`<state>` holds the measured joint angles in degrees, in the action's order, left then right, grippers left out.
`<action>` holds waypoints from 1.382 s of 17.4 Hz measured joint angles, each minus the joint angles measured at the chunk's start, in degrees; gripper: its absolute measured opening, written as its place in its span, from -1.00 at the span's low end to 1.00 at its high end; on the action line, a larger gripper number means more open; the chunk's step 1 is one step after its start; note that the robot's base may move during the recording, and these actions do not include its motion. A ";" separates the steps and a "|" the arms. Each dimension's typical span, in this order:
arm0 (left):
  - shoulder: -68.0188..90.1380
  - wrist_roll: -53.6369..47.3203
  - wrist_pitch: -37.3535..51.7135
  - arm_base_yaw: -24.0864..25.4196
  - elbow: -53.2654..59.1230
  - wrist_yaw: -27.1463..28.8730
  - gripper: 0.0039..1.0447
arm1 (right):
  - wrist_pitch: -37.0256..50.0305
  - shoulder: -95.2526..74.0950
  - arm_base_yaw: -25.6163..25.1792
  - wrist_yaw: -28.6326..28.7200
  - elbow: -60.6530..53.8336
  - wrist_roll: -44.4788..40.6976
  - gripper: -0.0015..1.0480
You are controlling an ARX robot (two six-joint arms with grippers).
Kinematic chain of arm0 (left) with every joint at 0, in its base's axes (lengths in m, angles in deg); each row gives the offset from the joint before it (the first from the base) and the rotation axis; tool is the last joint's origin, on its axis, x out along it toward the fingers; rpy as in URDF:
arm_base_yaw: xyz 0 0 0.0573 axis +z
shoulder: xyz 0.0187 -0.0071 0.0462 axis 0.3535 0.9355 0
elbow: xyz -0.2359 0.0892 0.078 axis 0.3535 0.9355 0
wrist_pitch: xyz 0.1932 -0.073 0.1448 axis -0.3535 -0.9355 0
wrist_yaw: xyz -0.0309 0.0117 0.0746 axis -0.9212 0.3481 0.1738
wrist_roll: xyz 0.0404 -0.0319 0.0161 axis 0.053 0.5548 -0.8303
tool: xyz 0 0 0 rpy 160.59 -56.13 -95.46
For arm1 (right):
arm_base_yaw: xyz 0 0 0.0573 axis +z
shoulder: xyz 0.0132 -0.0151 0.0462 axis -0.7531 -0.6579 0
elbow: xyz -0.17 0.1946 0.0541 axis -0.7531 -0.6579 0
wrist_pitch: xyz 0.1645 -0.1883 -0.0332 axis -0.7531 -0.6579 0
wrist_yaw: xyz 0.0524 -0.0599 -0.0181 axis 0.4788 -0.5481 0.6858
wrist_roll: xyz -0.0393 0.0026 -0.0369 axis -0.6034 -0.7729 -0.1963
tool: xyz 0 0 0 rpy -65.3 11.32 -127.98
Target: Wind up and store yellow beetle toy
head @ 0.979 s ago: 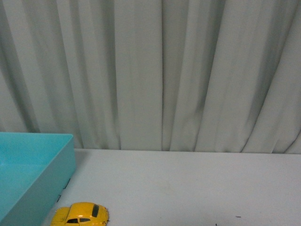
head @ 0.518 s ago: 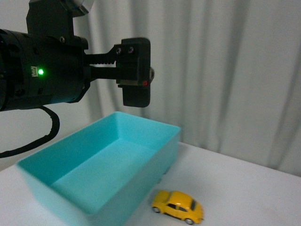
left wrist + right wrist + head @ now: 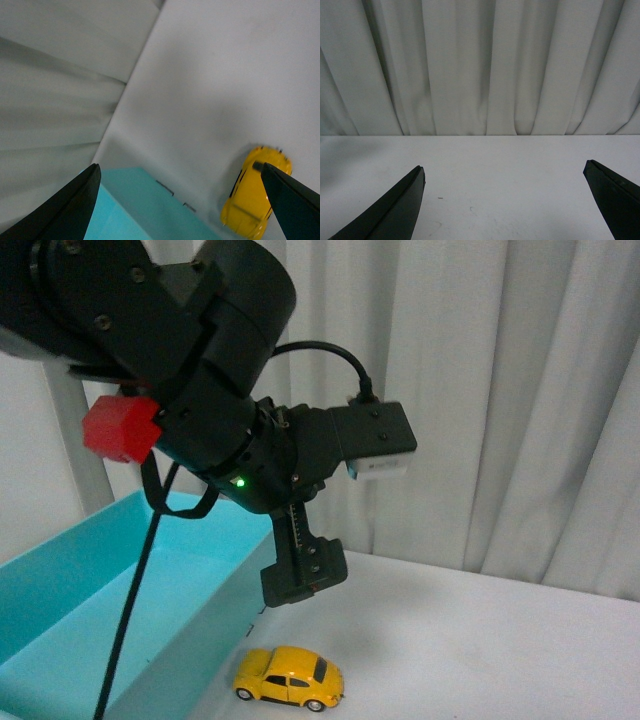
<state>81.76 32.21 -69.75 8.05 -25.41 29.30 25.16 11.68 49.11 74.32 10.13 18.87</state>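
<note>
left fingers (image 3: 65,210) wide, clear of yellow beetle toy (image 3: 250,200) | right fingers (image 3: 395,210) wide

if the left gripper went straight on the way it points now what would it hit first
Most likely bare white tabletop, between the turquoise plastic bin and the small glossy yellow beetle toy car. The open left gripper aims beside the car, near one finger; depth is unclear.
</note>
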 joint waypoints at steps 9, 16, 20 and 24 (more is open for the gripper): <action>11.54 -10.80 -17.94 -2.38 -6.56 6.32 0.88 | 0.00 0.00 0.00 0.00 0.00 0.00 0.87; 19.28 -9.22 -14.67 -1.88 -5.81 8.55 0.88 | -0.02 0.00 0.00 0.00 0.00 0.00 0.87; 21.27 -7.23 -12.70 -2.54 -5.95 9.88 0.77 | 0.00 0.00 0.00 0.00 0.00 0.00 0.87; 21.57 -6.56 -11.89 -2.49 -5.99 10.86 0.13 | 0.00 0.00 0.00 0.02 0.00 0.00 0.87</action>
<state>103.33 25.65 -81.64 5.56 -31.40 40.17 25.16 11.68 49.11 74.34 10.13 18.87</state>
